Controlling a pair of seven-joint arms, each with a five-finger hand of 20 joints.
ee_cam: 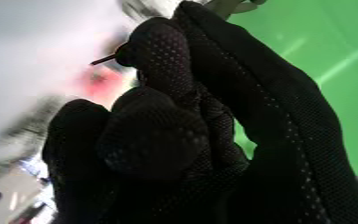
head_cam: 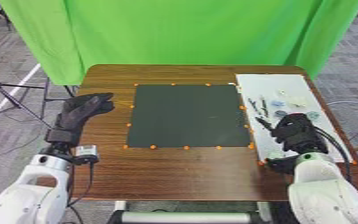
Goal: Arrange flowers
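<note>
Hanging backdrop: bright green, softly folded fabric (head_cam: 193, 35), behind the table at 12 o'clock.
Table: brown wood-grain rectangular top with rounded corners (head_cam: 184, 172), in the middle of the head view.
Arms: two white, rounded robot arms, the left one (head_cam: 24, 197) coming in from 7 o'clock, the right one (head_cam: 325, 192) from 5 o'clock.
Mat: flat black rectangle (head_cam: 189, 117), lying at the table's centre.
Board: long white rectangular sheet (head_cam: 269, 82), along the table's 3 o'clock side, just beside the mat.
Left hand: black fabric glove (head_cam: 79, 114), at 9 o'clock from the mat, near the table's edge; its fingers are stretched and relaxed, pointing towards 2 o'clock, pinching nothing.
Right hand: black fabric glove (head_cam: 298, 131), over the board at about 4 o'clock from the mat's centre; in the right wrist view the fingers are bent inward, pinching a thin dark stick (ee_cam: 104, 60) at the tips.
Flowers: small pale blue, rounded, flower-like clusters (head_cam: 278, 103) and a grey-green one (head_cam: 312, 115), on the board between 11 and 1 o'clock from the right hand; too small to tell their kind.
Slim pieces: dark, narrow objects (head_cam: 254, 104), on the board at about 11 o'clock from the right hand.
Markers: tiny orange dots (head_cam: 186, 147), spaced around the mat.
</note>
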